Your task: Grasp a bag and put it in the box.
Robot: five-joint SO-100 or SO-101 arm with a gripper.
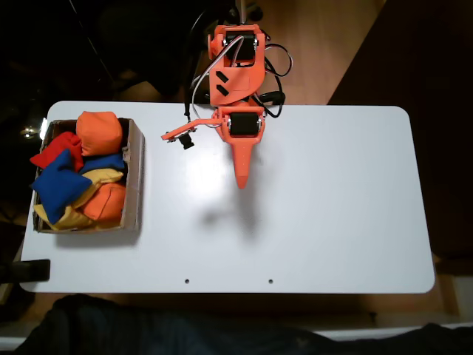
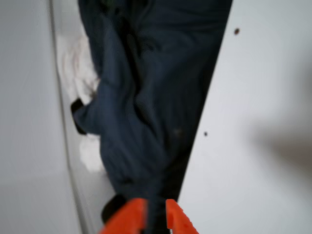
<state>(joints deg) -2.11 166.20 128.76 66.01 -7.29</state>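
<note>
Jaws (image 1: 242, 185) nearly closed, empty.

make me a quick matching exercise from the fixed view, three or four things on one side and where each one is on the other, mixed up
Things:
1. blue beanbag
2. gripper
3. cardboard box
4. orange beanbag

Places:
A. left end of the white table
B. far end of the box
C. on top of the pile in the box
D. above the table's middle, holding nothing

Pairs: 1-C, 2-D, 3-A, 4-B

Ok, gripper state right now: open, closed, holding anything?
Gripper: nearly closed, a narrow gap between the orange fingertips, nothing held; it hangs above the table.
</note>
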